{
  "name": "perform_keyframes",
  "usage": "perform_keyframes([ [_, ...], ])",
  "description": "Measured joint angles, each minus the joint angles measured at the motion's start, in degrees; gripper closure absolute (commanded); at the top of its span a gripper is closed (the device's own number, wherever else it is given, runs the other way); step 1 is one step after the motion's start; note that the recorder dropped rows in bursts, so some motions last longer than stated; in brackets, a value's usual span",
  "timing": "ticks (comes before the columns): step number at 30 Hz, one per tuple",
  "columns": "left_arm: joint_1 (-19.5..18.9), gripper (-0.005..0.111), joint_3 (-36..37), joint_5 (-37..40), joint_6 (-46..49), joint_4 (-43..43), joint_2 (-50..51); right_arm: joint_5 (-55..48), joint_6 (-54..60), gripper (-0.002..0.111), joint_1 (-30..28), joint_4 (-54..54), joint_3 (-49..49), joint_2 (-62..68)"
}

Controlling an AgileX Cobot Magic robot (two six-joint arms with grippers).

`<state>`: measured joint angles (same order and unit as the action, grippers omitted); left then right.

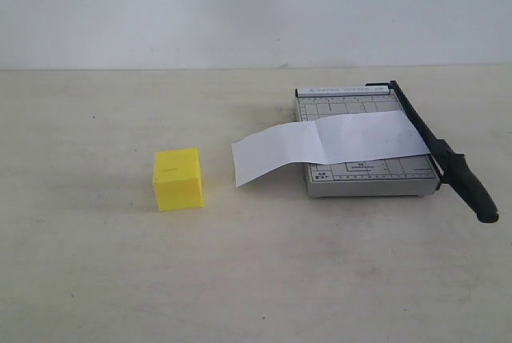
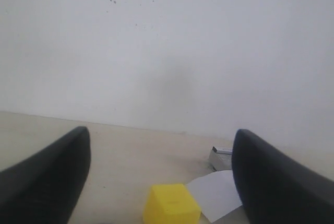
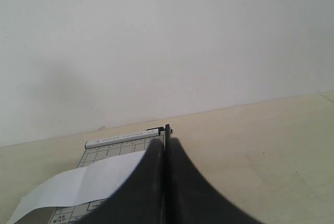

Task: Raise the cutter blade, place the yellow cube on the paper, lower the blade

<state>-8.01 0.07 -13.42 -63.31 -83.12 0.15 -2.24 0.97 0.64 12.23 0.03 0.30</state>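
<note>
The yellow cube (image 1: pixel 178 179) stands on the table, left of the paper (image 1: pixel 328 145). This white strip lies across the grey trimmer base (image 1: pixel 364 183) and overhangs its left side. The cutter blade (image 1: pixel 432 141) lies flat along the base's right edge, its thick handle (image 1: pixel 474 193) sticking out toward the front. Neither arm shows in the exterior view. My left gripper (image 2: pixel 160 151) is open, and the cube (image 2: pixel 171 205) sits low between its fingers, farther off. My right gripper (image 3: pixel 166 145) is shut with nothing in it, in line with the blade's hinge (image 3: pixel 167 129) and beside the paper (image 3: pixel 83 185).
The table (image 1: pixel 96 279) is a pale beige surface with a plain white wall behind it. The base's white ruler bar (image 3: pixel 122 138) runs along its far edge. A corner of the trimmer base (image 2: pixel 220 157) shows past the cube.
</note>
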Motion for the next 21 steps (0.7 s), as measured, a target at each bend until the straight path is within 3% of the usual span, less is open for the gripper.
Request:
perform_keyframes([
  [8,0.0,0.04,0.0,-2.9,0.6,1.3,0.0,0.0,0.0,0.108,0.0,0.0,0.0,0.0],
  [21,0.0,0.04,-0.1,-24.4,3.2,1.5,0.0,0.0,0.0,0.108,0.0,0.0,0.0,0.0],
])
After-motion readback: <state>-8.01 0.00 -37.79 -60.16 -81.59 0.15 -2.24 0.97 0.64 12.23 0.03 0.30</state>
